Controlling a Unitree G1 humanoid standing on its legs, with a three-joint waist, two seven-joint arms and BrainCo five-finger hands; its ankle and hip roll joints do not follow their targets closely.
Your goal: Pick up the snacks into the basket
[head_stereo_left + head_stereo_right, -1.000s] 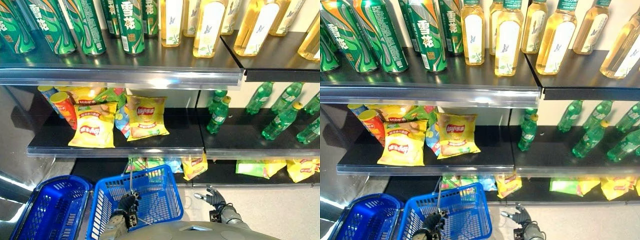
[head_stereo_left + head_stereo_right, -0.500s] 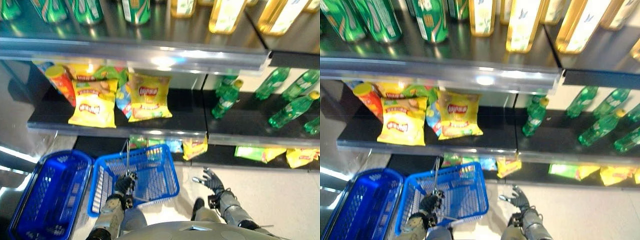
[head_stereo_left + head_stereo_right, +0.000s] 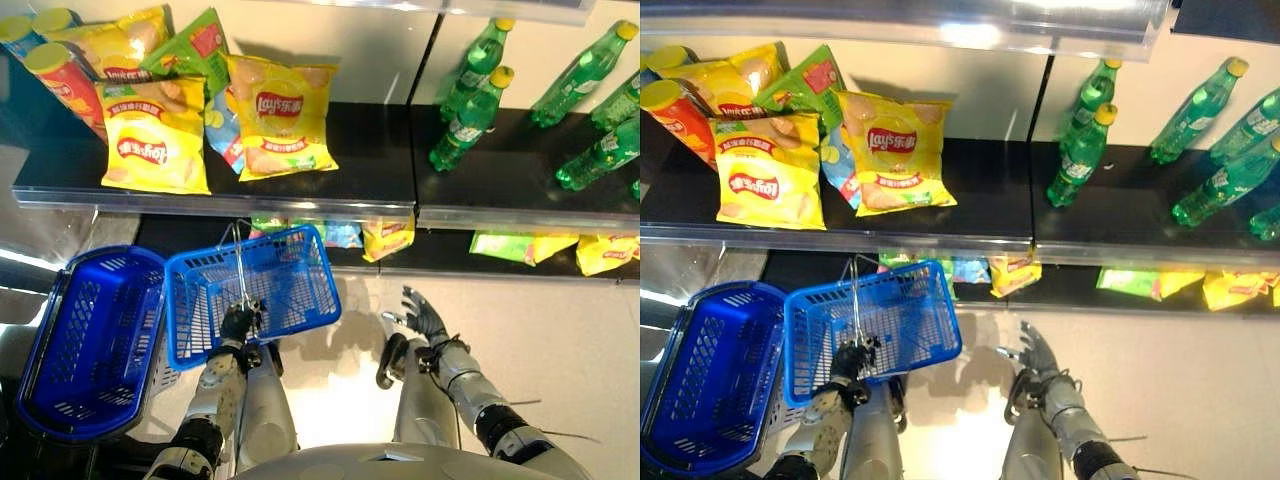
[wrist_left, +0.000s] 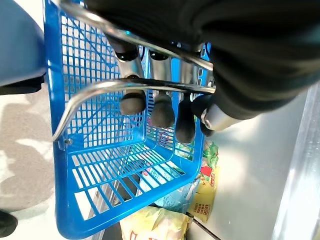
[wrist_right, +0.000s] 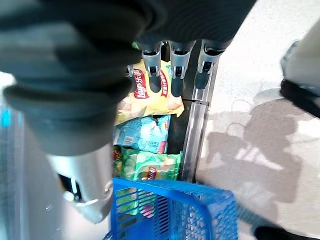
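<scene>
Snack bags: two yellow chip bags [image 3: 278, 115] and [image 3: 155, 135] lie on the dark middle shelf [image 3: 370, 170], toward its left end, with a green bag [image 3: 195, 50] and tall cans [image 3: 60, 75] behind them. More bags sit on the bottom shelf just above the floor: a small yellow one [image 3: 388, 237] near the basket's far corner, a green one [image 3: 505, 247] and a yellow one [image 3: 600, 252] further right.

Basket [image 3: 285, 290]: bright blue plastic mesh, no snacks inside, hanging in front of the bottom shelf. Left hand [image 3: 240, 322] has its fingers curled around the metal handle [image 4: 100, 87]. A second, darker blue basket [image 3: 85, 345] sits just to its left, touching it.

Right hand [image 3: 422, 318]: fingers spread and holding nothing, above the pale floor [image 3: 540, 340], near the bottom shelf.

Green bottles [image 3: 470, 100] stand on the right half of the middle shelf.
</scene>
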